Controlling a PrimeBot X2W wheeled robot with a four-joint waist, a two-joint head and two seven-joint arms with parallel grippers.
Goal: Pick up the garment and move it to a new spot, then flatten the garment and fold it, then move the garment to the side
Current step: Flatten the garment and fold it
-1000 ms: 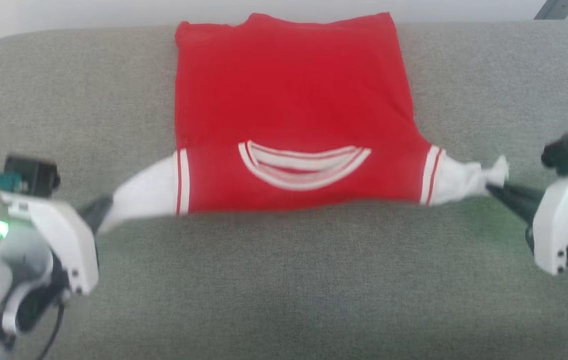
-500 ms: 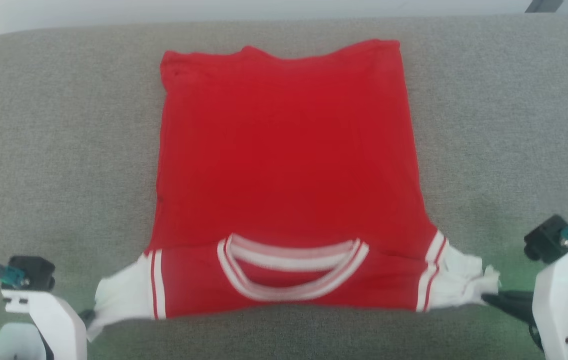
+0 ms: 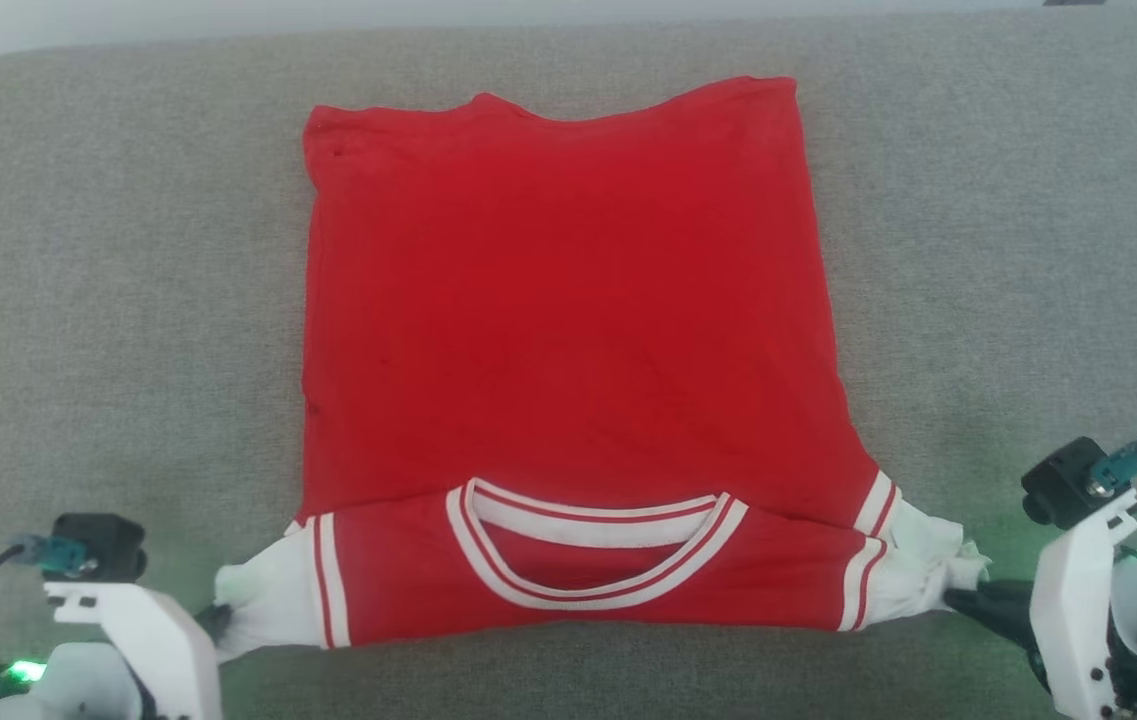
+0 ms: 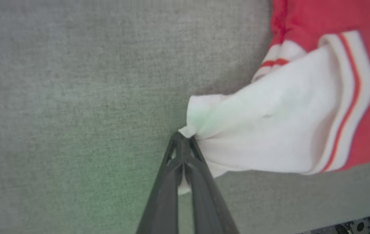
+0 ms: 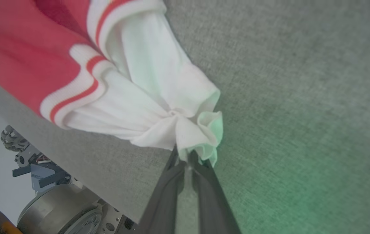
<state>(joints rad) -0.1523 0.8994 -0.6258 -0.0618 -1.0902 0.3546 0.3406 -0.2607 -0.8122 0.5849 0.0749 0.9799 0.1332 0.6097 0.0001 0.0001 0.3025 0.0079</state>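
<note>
Garment (image 3: 568, 300) dragged nearer, left tool (image 4: 182, 139), right tool (image 5: 185, 155) clenching sleeves (image 4: 269, 113), collar (image 3: 593, 598) in head view

The head camera looks steeply down on the whole shirt (image 3: 568, 300) and grey cushion (image 3: 108, 300). The 2 wrist cameras sit close, looking along the left gripper (image 4: 184, 139) and right gripper (image 5: 185, 156) at 1 sleeve end each, which the head view shares.

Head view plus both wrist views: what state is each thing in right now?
garment: lying spread flat on the grey surface, plain red side up, collar end nearest the robot.
left pincer: shut on the garment's white sleeve tip.
right pincer: shut on the other sleeve's bunched tip.
</note>
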